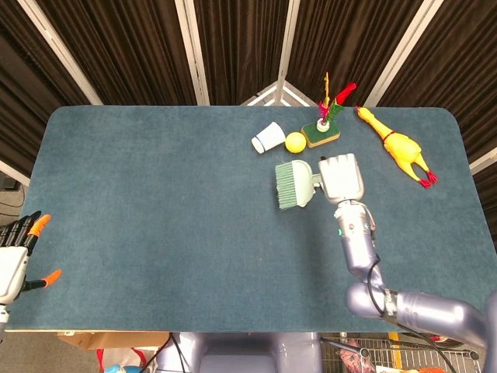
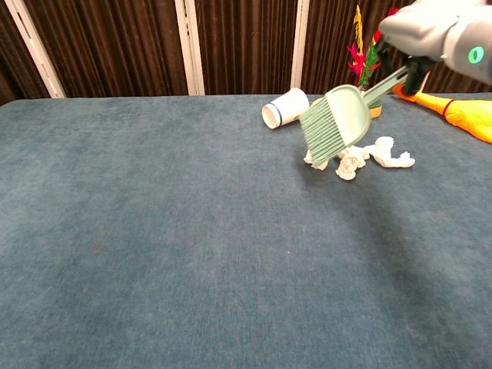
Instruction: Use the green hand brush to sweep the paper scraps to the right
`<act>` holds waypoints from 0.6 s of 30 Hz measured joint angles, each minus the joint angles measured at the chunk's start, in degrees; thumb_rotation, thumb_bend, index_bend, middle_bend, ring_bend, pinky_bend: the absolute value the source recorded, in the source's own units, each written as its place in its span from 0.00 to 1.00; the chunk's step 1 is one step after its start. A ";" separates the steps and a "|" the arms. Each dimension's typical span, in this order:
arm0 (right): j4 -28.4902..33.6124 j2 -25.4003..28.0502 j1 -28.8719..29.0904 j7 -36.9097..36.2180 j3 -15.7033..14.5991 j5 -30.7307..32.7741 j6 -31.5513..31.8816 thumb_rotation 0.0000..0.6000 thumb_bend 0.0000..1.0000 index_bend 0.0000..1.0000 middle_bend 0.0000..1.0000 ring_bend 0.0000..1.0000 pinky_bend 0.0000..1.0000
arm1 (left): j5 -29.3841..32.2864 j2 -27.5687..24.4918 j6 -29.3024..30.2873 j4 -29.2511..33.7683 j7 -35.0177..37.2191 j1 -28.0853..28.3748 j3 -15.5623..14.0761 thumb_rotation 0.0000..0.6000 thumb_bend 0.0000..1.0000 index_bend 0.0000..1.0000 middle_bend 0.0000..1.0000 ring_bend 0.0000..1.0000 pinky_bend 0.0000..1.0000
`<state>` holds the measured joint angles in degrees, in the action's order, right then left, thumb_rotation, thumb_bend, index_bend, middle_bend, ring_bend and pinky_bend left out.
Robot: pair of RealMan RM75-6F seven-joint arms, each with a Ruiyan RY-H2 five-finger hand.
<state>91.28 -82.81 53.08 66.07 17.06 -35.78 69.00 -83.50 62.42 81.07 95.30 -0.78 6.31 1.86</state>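
- Head view: my right hand grips the green hand brush by its handle, the bristle edge facing 9 o'clock. The brush head hides the paper scraps. My left hand, fingers apart and holding nothing, waits at the table edge near 8 o'clock.
- Chest view: bristles sit over the leftmost of the paper scraps. I judge I should lower them just left of that piece, then drag flat toward 3 o'clock. My forearm is cut off here.
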 measured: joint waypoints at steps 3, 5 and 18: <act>-2.77 -2.15 1.51 0.48 -0.45 1.35 -1.89 1.00 0.51 0.72 0.91 0.94 0.81 | 0.27 -0.15 -0.38 -0.01 0.40 0.12 0.03 1.00 0.00 0.00 0.00 0.00 0.02; -4.31 -3.26 2.14 0.53 -0.85 1.88 -2.86 1.00 0.50 0.72 0.91 0.94 0.81 | 0.44 -0.27 -0.66 0.00 0.66 0.22 0.06 1.00 0.00 0.00 0.00 0.00 0.02; -11.61 -3.95 2.05 0.77 -5.35 3.63 -3.57 1.00 0.52 0.72 0.91 0.94 0.81 | 0.69 -0.31 -1.05 0.30 0.29 0.41 -0.01 1.00 0.00 0.00 0.00 0.00 0.02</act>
<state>79.66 -86.76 55.13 66.85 11.71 -32.16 65.42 -82.81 62.10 80.03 95.60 -0.49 6.72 1.85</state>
